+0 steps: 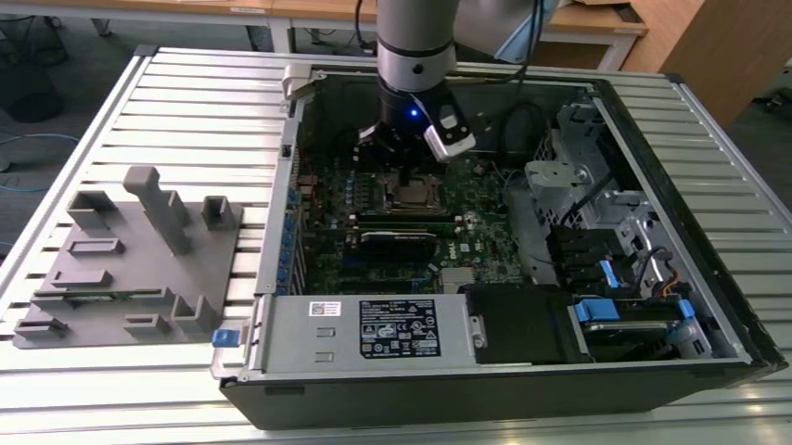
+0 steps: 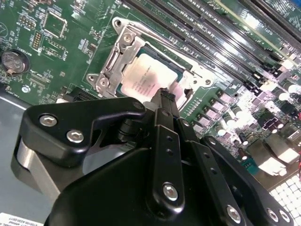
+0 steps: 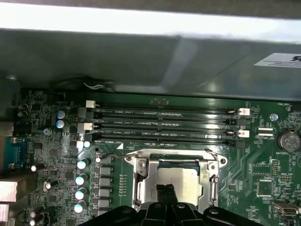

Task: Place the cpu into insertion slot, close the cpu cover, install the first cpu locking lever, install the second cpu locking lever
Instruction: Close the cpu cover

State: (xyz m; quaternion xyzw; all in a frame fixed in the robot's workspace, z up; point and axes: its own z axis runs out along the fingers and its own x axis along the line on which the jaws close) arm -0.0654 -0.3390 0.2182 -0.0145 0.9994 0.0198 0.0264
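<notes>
Exterior view: slatted table (image 1: 185,102) bears computer case (image 1: 495,400); hand (image 1: 399,165) inside; desks (image 1: 594,23) behind.

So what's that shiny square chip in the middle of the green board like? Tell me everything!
The cpu is a small, flat, square chip with a dull silver-grey metal top and faint print. It lies flat on the green motherboard, framed by the window of the silvery cpu cover, beside the long black memory slots. The gripper hangs right over one edge of it; whether it touches is unclear.

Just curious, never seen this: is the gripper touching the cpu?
Cannot tell. In both wrist views the gripper's tip overlaps the cpu, hiding any gap.
</notes>
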